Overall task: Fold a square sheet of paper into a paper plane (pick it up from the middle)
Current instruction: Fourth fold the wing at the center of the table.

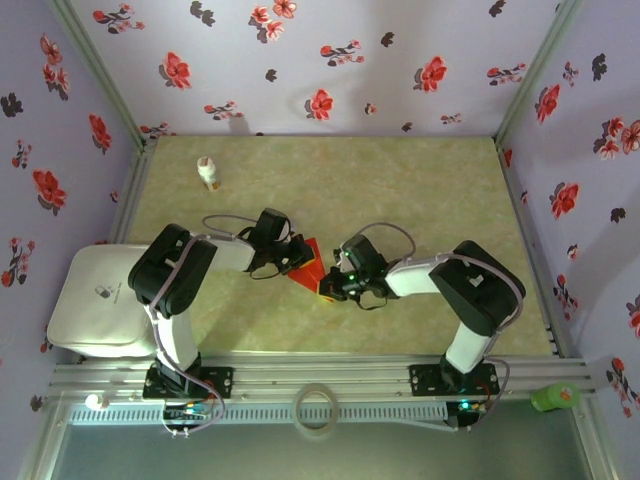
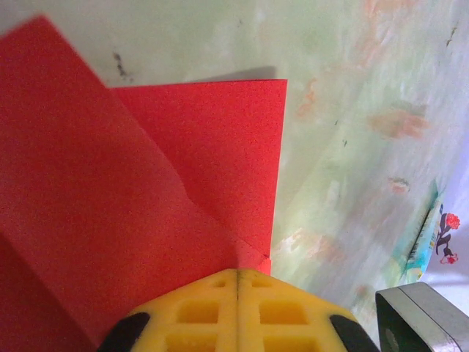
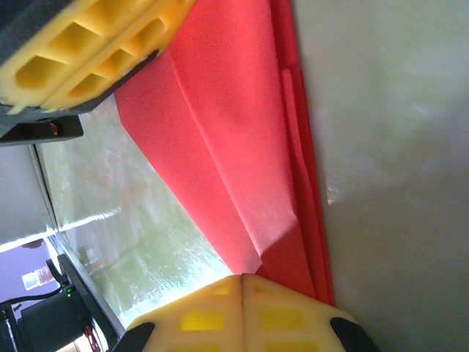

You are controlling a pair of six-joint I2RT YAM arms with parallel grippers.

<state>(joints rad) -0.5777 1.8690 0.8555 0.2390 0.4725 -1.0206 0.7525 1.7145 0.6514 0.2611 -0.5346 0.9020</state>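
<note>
The red sheet of paper (image 1: 311, 263) is folded into a narrower creased shape with several overlapping layers and lies between both grippers on the middle of the table. My left gripper (image 1: 298, 256) is shut on one end; in the left wrist view the red paper (image 2: 146, 191) runs into the seam of its closed yellow fingers (image 2: 205, 312). My right gripper (image 1: 330, 287) is shut on the other end; in the right wrist view the paper's (image 3: 234, 132) folded layers run into its closed tips (image 3: 212, 315). The left gripper's yellow fingers (image 3: 88, 51) show at the upper left there.
A small white bottle with an orange band (image 1: 209, 173) stands at the back left. A white pad (image 1: 95, 300) lies at the left edge. A tape roll (image 1: 316, 408) and a green object (image 1: 555, 397) sit on the near rail. Flowered walls enclose the table.
</note>
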